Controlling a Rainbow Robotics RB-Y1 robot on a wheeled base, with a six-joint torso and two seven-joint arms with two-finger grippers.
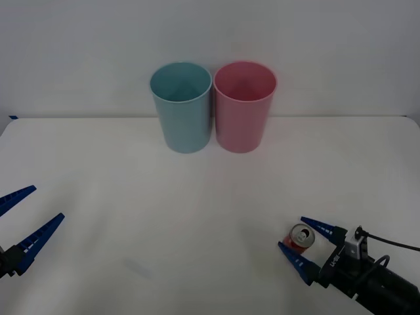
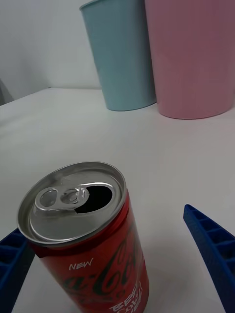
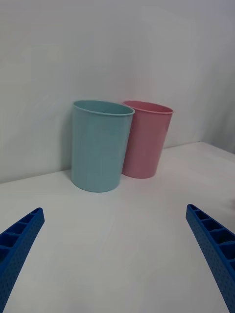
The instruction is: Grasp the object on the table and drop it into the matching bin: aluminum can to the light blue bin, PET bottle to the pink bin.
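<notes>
Aluminum can (image 2: 85, 234) stands upright on the table (image 1: 197, 216) between the spread fingers of the right gripper (image 1: 304, 243), ungrasped; left gripper (image 1: 23, 223) idle, spread. Light blue bin (image 1: 182, 108) awaits; lift and drop remain.

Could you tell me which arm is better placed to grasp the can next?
The right. The right gripper is open with the aluminum can upright between its fingers on the table. The left gripper, also open, hangs at the table's far left edge.

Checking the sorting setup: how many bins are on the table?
2. The light blue bin stands at the table's far edge on the robot's left; the pink bin is right beside it.
</notes>
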